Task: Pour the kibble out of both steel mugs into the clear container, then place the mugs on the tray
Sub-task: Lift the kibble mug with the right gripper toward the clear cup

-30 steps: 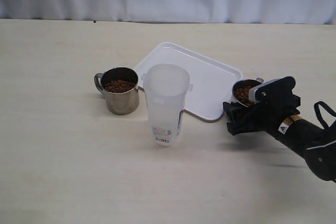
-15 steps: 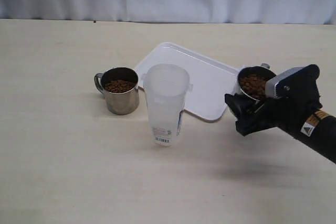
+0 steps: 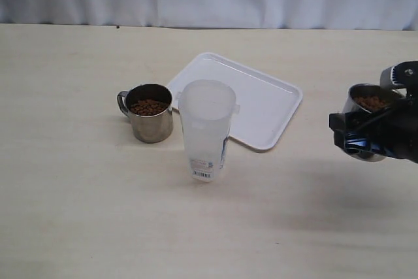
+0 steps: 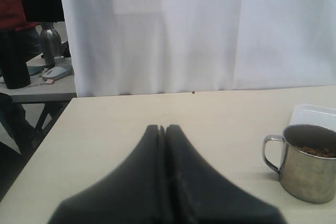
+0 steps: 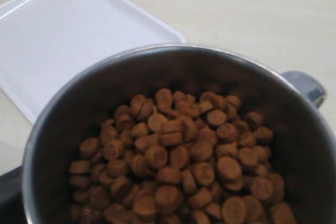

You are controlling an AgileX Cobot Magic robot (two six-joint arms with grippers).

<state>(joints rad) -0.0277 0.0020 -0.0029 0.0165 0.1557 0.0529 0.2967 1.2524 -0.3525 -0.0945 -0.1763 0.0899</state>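
My right gripper [image 3: 363, 136] is shut on a steel mug [image 3: 367, 105] full of kibble [image 3: 372, 102] and holds it in the air to the right of the white tray [image 3: 261, 106]. Its wrist view is filled by that mug [image 5: 173, 66] and its brown kibble [image 5: 178, 166], with a corner of the tray [image 5: 68, 40] behind. The second steel mug [image 3: 150, 113], also holding kibble [image 3: 148, 106], stands left of the clear container [image 3: 206, 129], which looks empty. My left gripper [image 4: 161, 127] is shut on nothing, away from that mug [image 4: 307, 162], and out of the exterior view.
A white curtain hangs along the table's far edge. In the left wrist view a side table carries a steel bottle [image 4: 50, 43] and other items beyond the table's corner.
My right gripper has lifted its mug and carried it rightward, away from the tray's edge. The other mug, the container and the tray have not moved.
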